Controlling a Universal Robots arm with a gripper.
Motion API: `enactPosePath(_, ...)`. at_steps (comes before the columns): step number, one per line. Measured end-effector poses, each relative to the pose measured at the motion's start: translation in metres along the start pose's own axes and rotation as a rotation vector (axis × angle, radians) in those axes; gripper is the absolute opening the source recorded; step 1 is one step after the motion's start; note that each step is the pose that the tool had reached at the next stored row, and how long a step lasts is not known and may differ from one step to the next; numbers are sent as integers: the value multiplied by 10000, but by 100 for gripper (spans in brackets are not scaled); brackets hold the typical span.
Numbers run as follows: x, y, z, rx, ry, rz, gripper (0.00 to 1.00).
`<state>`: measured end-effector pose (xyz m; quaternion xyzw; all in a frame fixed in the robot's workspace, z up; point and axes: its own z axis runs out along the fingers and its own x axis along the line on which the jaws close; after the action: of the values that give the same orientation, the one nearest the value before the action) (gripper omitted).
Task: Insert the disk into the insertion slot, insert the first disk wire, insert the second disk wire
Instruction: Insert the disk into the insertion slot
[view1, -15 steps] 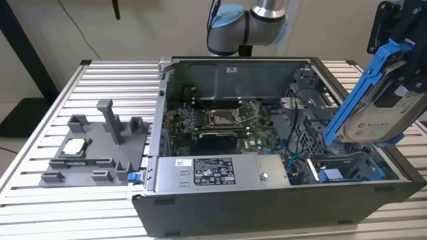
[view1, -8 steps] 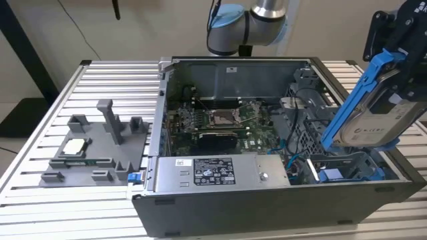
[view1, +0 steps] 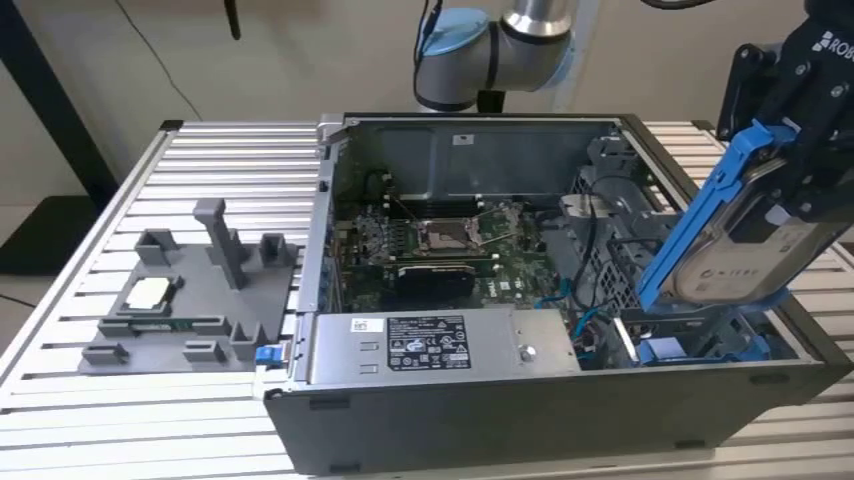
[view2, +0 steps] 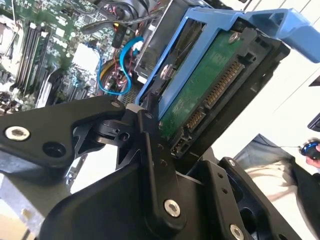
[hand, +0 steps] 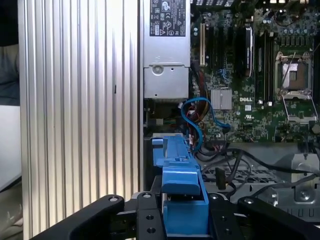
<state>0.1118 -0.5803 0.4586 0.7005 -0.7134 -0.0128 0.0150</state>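
Over the open computer case (view1: 467, 122), the arm's gripper (view1: 794, 170) is clamped tight on the disk (view1: 747, 265). It holds the drive in its blue carrier bracket (view1: 707, 215) steeply tilted, the lower end just above the insertion slot (view1: 694, 345) at the case's corner on the exterior view's right. The drive is not yet seated, and neither wire looks fitted.

The step in hand appears to be the insertion itself. Doing it well would likely mean squaring the carrier's long edges with the bay's walls before any push, since a tilted entry could jam the bracket against the blue fittings. The first wrist view looks straight down the carrier's edge towards the bay, a useful line for centring.

A looped blue cable (hand: 200, 120) lies near the bay mouth beside the power-supply box (hand: 166, 55) and could get trapped under the drive. The connector strip (view2: 215, 95) sits at the gripper end, so it should stay reachable once the drive is in.
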Motion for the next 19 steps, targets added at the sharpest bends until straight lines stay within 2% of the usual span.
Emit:
enactPosePath(12, 0, -6, 107, 1, -3, 0, 33)
enactPosePath(19, -5, -48, 192, 1, -10, -1, 33)
